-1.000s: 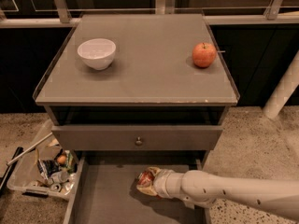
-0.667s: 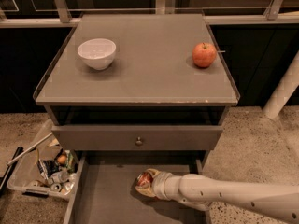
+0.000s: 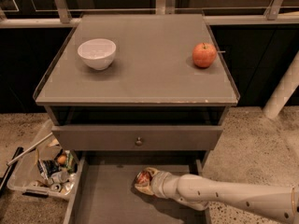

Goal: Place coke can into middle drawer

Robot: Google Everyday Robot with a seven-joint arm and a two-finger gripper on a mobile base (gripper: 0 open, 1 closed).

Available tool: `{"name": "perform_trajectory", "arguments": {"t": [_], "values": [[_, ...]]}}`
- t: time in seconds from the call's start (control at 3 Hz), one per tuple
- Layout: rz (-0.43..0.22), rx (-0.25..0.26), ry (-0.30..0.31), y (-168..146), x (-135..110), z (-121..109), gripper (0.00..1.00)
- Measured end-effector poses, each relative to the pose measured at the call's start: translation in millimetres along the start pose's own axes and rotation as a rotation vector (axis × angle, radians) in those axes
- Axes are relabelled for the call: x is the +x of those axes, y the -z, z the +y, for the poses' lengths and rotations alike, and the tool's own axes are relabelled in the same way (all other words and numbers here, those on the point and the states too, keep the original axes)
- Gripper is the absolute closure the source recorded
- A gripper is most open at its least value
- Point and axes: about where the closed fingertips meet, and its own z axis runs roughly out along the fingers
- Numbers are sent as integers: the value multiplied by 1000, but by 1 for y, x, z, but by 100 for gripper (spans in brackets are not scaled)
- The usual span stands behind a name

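The coke can (image 3: 142, 177), red with a silver end, lies tilted inside the open middle drawer (image 3: 105, 199), low over its grey floor near the back. My gripper (image 3: 148, 181) reaches in from the lower right on a pale arm. Its fingers (image 3: 150, 173) are opening around the can. I cannot tell whether the can rests on the drawer floor or hangs just above it.
The closed drawer front with a round knob (image 3: 138, 141) is right above the gripper. A white bowl (image 3: 96, 53) and a red-orange apple (image 3: 204, 55) sit on the cabinet top. A clear bin of clutter (image 3: 44, 169) stands on the floor to the left.
The gripper and can have shifted slightly left inside the drawer. The arm sits a little lower. The grip on the can is loosening.
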Motion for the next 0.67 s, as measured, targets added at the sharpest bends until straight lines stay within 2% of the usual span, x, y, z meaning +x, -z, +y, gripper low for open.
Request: {"name": "perform_trajectory", "arguments": {"t": [0.67], "values": [[0, 0, 0, 0, 0, 0, 34]]}}
